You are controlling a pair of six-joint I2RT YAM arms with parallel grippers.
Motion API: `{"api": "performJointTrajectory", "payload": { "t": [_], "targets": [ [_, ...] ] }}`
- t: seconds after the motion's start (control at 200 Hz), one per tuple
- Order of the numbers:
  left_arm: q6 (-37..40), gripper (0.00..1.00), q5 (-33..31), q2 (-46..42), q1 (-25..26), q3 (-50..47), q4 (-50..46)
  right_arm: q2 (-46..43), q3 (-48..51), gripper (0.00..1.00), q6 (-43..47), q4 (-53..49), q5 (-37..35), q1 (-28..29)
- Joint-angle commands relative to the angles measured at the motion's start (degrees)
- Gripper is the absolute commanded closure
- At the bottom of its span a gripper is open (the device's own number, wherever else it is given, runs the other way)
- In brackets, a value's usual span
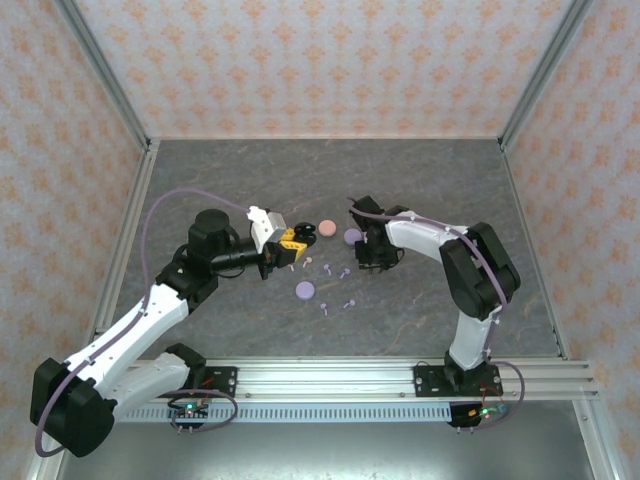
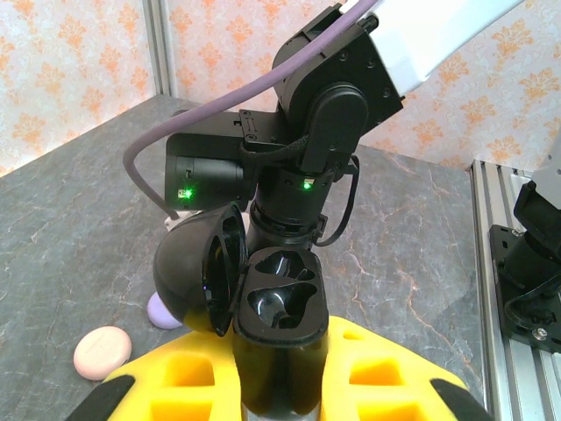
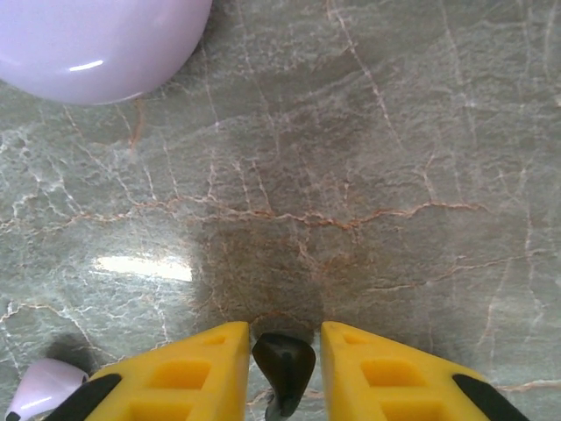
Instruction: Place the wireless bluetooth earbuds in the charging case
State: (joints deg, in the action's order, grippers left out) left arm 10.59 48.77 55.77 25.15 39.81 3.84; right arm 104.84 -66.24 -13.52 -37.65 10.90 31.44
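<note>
My right claw [image 3: 285, 340] is closing around a black bud [image 3: 282, 364], its stem pointing back into the claw; my left claw [image 2: 280, 355] grips the open case [image 2: 279, 303].

No lettering, brand, number or sign can be read in any view. The open black charging case [image 2: 272, 298] shows only plain moulded wells. The lavender disc case [image 3: 96, 39] has a bare glossy face. 2 small green lights [image 2: 186, 195] glow on the right arm's housing [image 2: 210, 171], with no legible marking beside them.
</note>
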Motion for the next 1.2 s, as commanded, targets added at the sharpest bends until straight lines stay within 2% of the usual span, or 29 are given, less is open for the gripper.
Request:
{"api": "performJointTrajectory", "payload": {
  "t": [0.0,0.29,0.53,0.666,0.816,0.976,1.196],
  "targets": [
    [0.8,0.99,-1.1,-0.7,0.5,2.4,-0.2,1.0,-0.9,0.74,-0.5,0.3,-0.6,0.0],
    [-0.2,0.99,-1.2,-1.3,0.5,1.8,1.3,-2.5,0.6,0.81,0.3,3.7,-0.9,0.1],
    [-3.7,0.99,-1.7,-0.7,0.5,0.1,6.3,-17.4,4.4,0.83,1.9,10.8,1.2,0.8],
    [-6.4,1.0,-3.1,0.2,0.5,-1.5,11.3,-26.9,6.1,0.83,2.7,17.2,5.2,1.9],
    [-8.7,1.0,-3.9,2.5,0.5,-2.2,15.2,-34.3,5.5,0.83,3.6,22.6,7.7,4.5],
    [-9.8,1.0,-3.5,4.5,0.5,-2.1,17.2,-38.2,3.0,0.84,5.8,26.1,8.6,8.6],
    [-9.6,1.0,-3.3,5.0,0.5,-2.0,16.9,-37.4,-0.5,0.84,10.1,27.4,6.7,14.6]
  ]
}}
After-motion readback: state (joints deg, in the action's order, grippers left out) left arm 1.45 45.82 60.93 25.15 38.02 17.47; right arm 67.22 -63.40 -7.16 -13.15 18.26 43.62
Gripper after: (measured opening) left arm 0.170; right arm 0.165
